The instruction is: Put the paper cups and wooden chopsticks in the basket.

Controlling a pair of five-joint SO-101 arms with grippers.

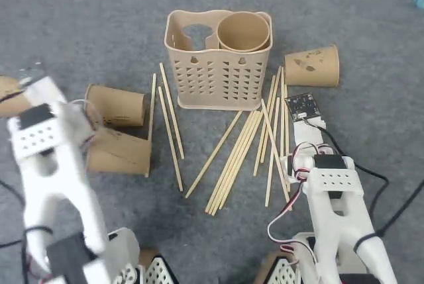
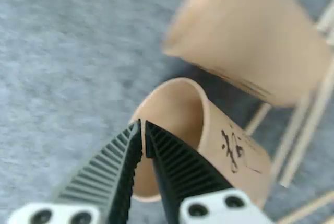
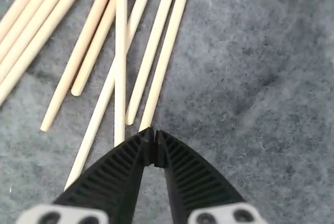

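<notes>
Three paper cups (image 1: 118, 106) lie on their sides on the worktop (image 1: 79, 39) at the left of the high view, with chopsticks (image 1: 232, 155) scattered mid-frame below the basket (image 1: 212, 82). Both claws are closed: the left claw (image 2: 142, 126) at one cup's rim, the right claw (image 3: 154, 132) over chopstick ends. The cups look light and crushable, so a gentle pinch on the rim wall seems best.

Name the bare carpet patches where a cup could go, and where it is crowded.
Bare carpet: far-left corner beyond the left cups; right of the lone cup; near middle, short of the chopsticks. Crowded: directly before the basket.
</notes>
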